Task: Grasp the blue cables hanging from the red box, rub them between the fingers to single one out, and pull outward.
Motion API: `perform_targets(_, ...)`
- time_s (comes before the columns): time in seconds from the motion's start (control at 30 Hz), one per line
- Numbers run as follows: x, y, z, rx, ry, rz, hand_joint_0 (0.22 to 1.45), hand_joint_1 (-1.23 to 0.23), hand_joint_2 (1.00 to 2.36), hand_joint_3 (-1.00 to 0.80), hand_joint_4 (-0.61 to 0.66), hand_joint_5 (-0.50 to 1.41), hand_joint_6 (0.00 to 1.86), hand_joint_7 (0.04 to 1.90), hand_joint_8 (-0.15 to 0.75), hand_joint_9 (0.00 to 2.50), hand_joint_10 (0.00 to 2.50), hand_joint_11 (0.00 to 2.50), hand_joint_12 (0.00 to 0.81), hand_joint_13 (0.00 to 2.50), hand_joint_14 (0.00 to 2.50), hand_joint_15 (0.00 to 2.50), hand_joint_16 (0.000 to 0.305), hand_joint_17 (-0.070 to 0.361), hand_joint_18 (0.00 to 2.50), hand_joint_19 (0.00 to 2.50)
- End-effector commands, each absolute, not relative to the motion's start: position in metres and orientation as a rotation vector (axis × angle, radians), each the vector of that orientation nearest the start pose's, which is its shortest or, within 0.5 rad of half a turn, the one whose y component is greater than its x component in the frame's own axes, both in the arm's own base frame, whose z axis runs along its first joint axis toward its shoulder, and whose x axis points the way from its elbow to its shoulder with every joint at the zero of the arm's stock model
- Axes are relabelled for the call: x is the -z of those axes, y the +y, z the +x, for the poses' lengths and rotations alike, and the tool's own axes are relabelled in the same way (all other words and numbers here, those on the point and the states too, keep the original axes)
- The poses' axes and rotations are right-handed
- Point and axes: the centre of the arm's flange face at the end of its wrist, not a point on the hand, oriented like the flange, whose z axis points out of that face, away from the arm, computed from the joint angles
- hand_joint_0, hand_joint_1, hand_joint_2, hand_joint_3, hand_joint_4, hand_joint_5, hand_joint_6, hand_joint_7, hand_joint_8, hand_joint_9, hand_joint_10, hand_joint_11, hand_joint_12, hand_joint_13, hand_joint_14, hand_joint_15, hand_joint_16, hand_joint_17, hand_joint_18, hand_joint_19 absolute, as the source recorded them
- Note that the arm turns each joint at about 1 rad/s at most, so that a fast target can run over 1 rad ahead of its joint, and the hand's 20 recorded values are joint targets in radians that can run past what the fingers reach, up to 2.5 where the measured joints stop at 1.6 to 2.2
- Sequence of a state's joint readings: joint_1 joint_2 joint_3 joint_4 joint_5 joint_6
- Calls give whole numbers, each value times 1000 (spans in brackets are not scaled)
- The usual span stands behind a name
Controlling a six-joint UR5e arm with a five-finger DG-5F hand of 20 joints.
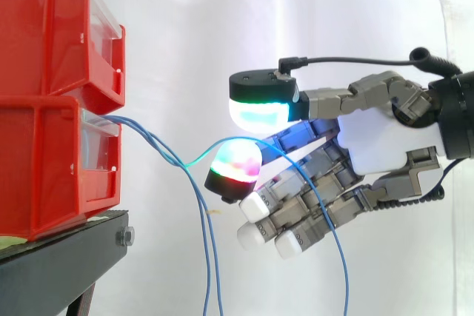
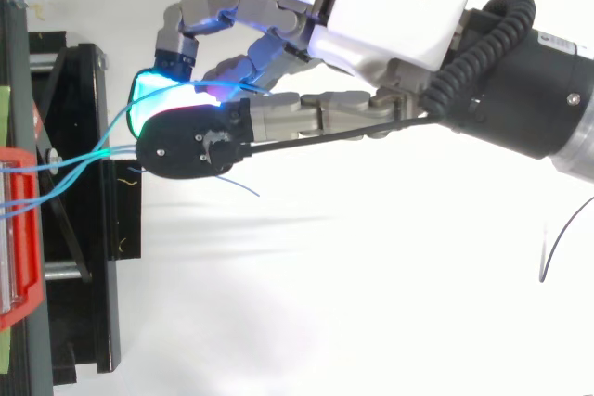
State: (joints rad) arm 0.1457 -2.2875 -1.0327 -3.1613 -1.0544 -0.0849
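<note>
— Blue cables (image 1: 164, 146), where do they sit?
— They come out of the front of the lower red bin (image 1: 44, 160), which stands on the black stand (image 1: 59, 264). Two hang straight down just beside it.
— And the hand (image 1: 378, 146)?
— It is to the right of the bins, apart from them. Its fingers (image 1: 259, 112) are curled, and two glowing pads close on one blue cable (image 1: 209, 147). That one arches over the lower pad and drops in front of the other fingers, which bend below and hold nothing.
</note>
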Motion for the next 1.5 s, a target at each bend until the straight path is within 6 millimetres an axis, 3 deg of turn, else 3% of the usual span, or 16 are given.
perform_targets(0.0,-306,-75,748,-707,1156,1360,573,-507,1008,-401,198,-47,652,1166,301,989,12,334,392,711,15,390,46,103,587,459)
perform_targets(0.13,-314,-75,746,-694,1163,1340,585,-461,1003,-463,259,-28,611,1242,289,1049,9,290,386,753,14,386,45,101,613,448)
perform_targets(0.2,-319,-75,745,-681,1168,1324,590,-458,1001,-482,305,-2,540,1386,278,1083,8,254,377,777,14,384,44,99,638,446)
perform_targets(0.3,-321,-75,744,-661,1174,1309,611,-542,1004,-454,375,11,501,1417,273,1100,7,214,369,807,14,372,43,96,655,436)
perform_targets(0.43,-321,-74,745,-660,1177,1307,617,-608,1010,-372,303,-4,502,1471,298,1085,10,313,379,804,14,390,43,96,659,429)
perform_targets(0.57,-321,-72,745,-661,1178,1304,600,-634,1017,-261,200,-37,617,1285,316,1018,11,365,389,763,14,403,44,98,647,437)
perform_targets(0.6,-320,-72,745,-659,1178,1305,596,-638,1017,-243,213,-67,718,1050,314,1017,11,375,391,764,14,404,44,99,649,437)
perform_targets(0.77,-331,-71,743,-650,1177,1287,586,-676,1014,-160,218,-143,866,858,344,916,11,454,440,726,13,392,52,117,679,398)
perform_targets(1.0,-341,-68,740,-626,1181,1263,585,-707,1017,-84,195,-155,899,925,339,900,13,469,436,720,14,387,53,119,668,402)
perform_targets(1.07,-341,-67,740,-629,1181,1263,587,-706,1017,-96,191,-152,900,906,335,902,11,458,435,715,14,388,53,119,665,402)
perform_targets(1.17,-341,-67,740,-628,1181,1265,578,-683,1013,-307,183,-129,863,984,311,918,12,441,406,699,14,399,48,107,615,447)
perform_targets(1.33,-340,-64,741,-635,1177,1272,569,-607,1004,-460,183,-83,808,1049,311,1005,11,381,396,739,15,390,46,105,627,430)
perform_targets(1.47,-338,-64,738,-650,1172,1306,594,-504,1007,-420,205,-55,757,1080,305,1072,13,358,392,773,13,387,45,101,644,430)
